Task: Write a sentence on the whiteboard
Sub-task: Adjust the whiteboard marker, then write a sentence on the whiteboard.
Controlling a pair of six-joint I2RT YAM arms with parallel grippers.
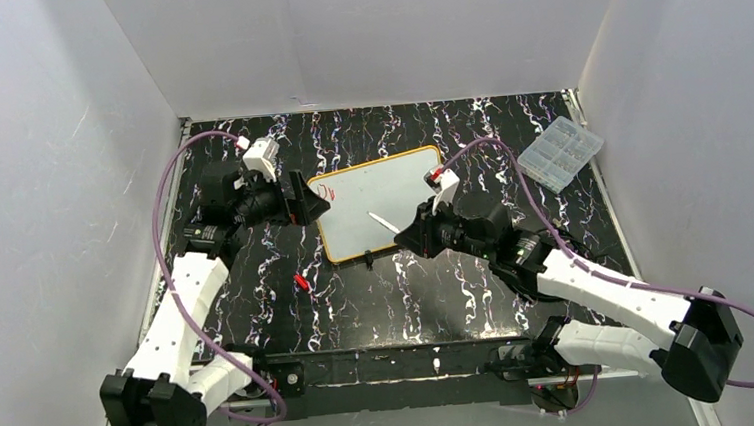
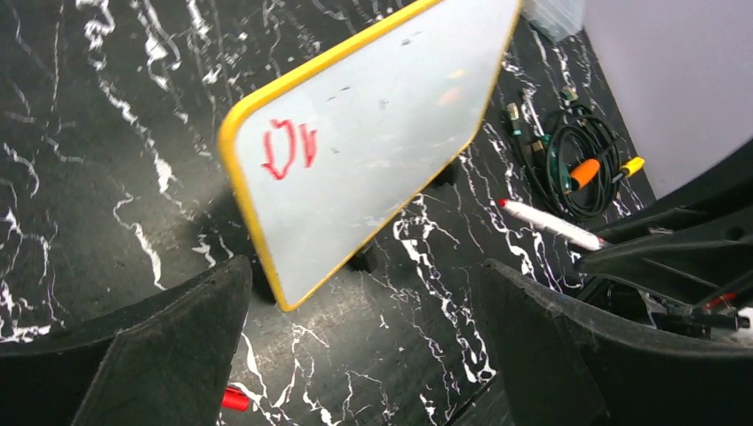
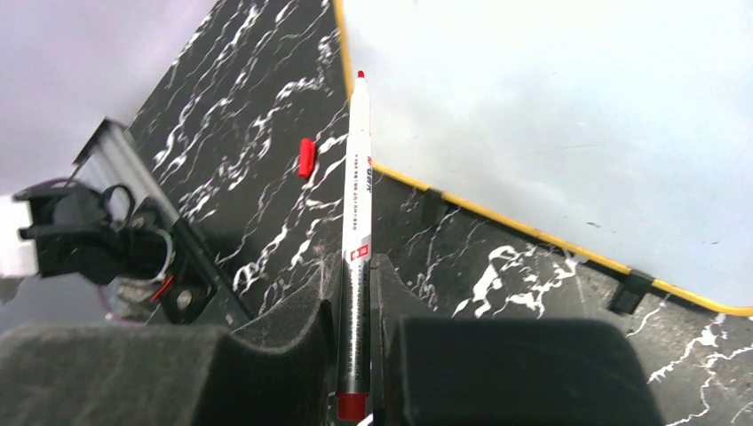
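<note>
The whiteboard (image 1: 382, 201) with its orange-yellow frame lies mid-table, also seen in the left wrist view (image 2: 382, 124) and the right wrist view (image 3: 568, 106). Of the sentence, a few red strokes (image 1: 325, 192) (image 2: 286, 149) sit near the board's far left corner. My right gripper (image 1: 411, 235) (image 3: 355, 266) is shut on a white marker (image 3: 357, 177) with its red tip bare. The marker (image 1: 384, 223) points over the board's near part. My left gripper (image 1: 304, 200) (image 2: 364, 293) hangs open beside the board's left edge, nothing between its fingers.
A red marker cap (image 1: 301, 280) (image 3: 306, 157) lies on the black marbled table left of the board's near corner. A clear compartment box (image 1: 560, 152) stands at the far right. White walls close in the left, back and right sides.
</note>
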